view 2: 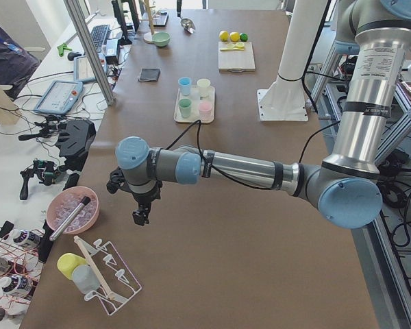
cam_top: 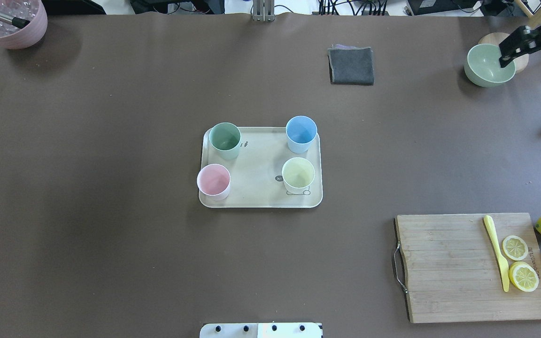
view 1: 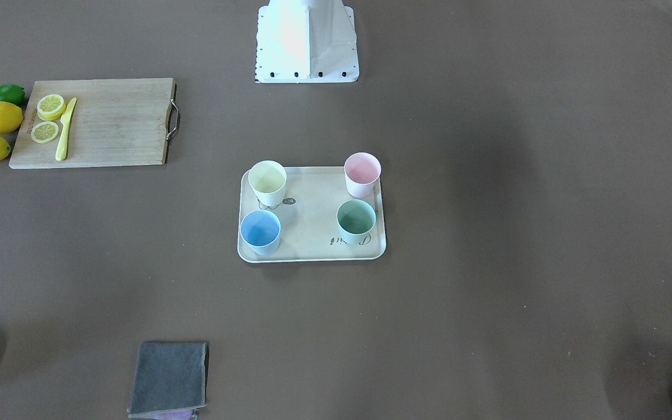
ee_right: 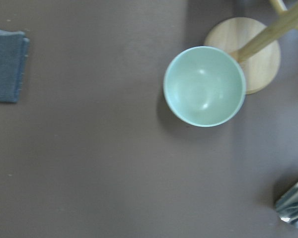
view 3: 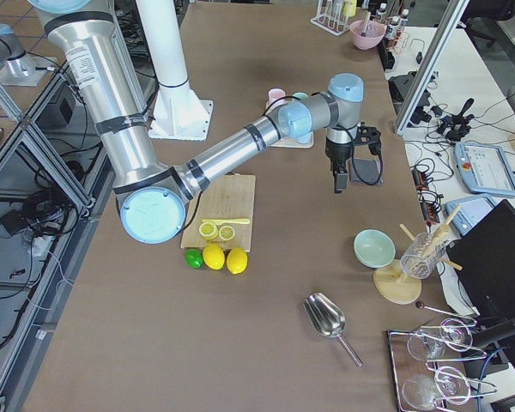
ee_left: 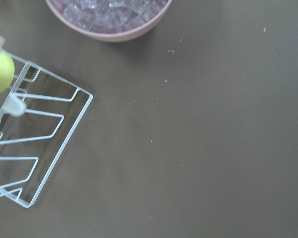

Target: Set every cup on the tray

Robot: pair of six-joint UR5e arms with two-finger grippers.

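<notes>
The cream tray lies at the table's middle, also in the overhead view. All four cups stand upright on it, one near each corner: pale yellow, pink, light blue and mint green. My left gripper hangs over bare table far from the tray, near the pink pot; I cannot tell if it is open. My right gripper hovers near the green bowl, seen dark at the overhead view's edge; I cannot tell its state. Neither holds a cup.
A wooden cutting board carries lemon slices and a yellow knife, with lemons beside it. A grey cloth, a pale-green bowl, a mauve pot of ice and a wire rack sit near the table's edges.
</notes>
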